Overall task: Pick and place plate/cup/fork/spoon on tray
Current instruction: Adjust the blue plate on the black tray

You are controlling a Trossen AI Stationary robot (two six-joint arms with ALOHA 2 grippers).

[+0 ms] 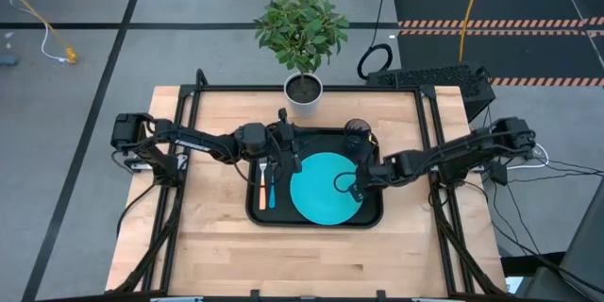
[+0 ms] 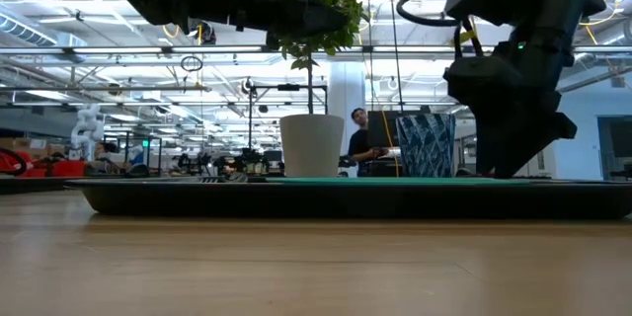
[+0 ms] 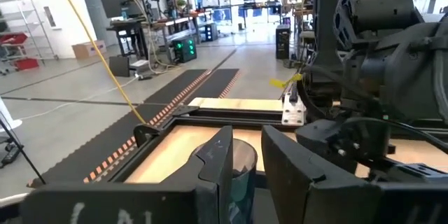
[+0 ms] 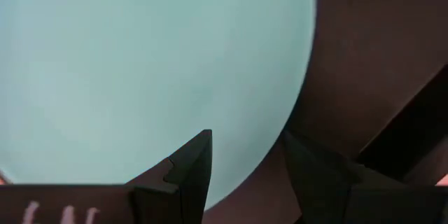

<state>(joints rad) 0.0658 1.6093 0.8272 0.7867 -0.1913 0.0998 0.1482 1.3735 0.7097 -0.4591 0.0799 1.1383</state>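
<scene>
The black tray lies mid-table. On it rest the turquoise plate, the orange-handled fork and the blue-handled spoon at its left side, and the dark cup upright in its far right corner. My right gripper is open and points steeply down over the plate's right rim, one finger over the plate and one over the tray floor. My left gripper hovers level above the tray's far left part, slightly open with nothing between its fingers, and the cup shows beyond them.
A white pot with a green plant stands just past the tray's far edge. A black frame borders the wooden tabletop. Bare wood stretches in front of the tray. A person stands far back in the room.
</scene>
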